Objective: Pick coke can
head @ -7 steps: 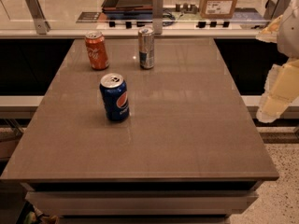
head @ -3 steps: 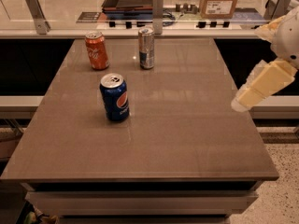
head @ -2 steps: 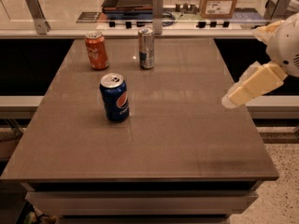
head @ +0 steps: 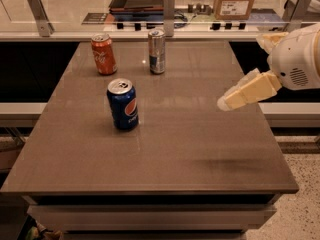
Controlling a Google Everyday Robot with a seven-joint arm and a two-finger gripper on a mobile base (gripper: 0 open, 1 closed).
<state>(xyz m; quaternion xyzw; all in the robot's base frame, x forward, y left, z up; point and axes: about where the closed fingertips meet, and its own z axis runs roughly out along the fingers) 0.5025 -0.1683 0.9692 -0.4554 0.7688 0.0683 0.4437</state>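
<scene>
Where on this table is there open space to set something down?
Bare: the near half of the table, in front of the Pepsi can, and the right side from the slim silver can to the right edge, where the gripper hovers. Crowded: the far left, where the coke can stands beside the slim silver can.

Table (head: 200,149): smooth grey-brown top, semi-gloss, with faint reflections. Coke can (head: 103,54): glossy painted metal with a bare silver top. Pepsi can (head: 123,104): glossy blue painted metal with a silver lid. Slim can (head: 157,52): shiny silver metal. Gripper (head: 226,101), above the table's right side: matt cream plastic. Arm housing (head: 300,59) behind it: smooth white plastic
</scene>
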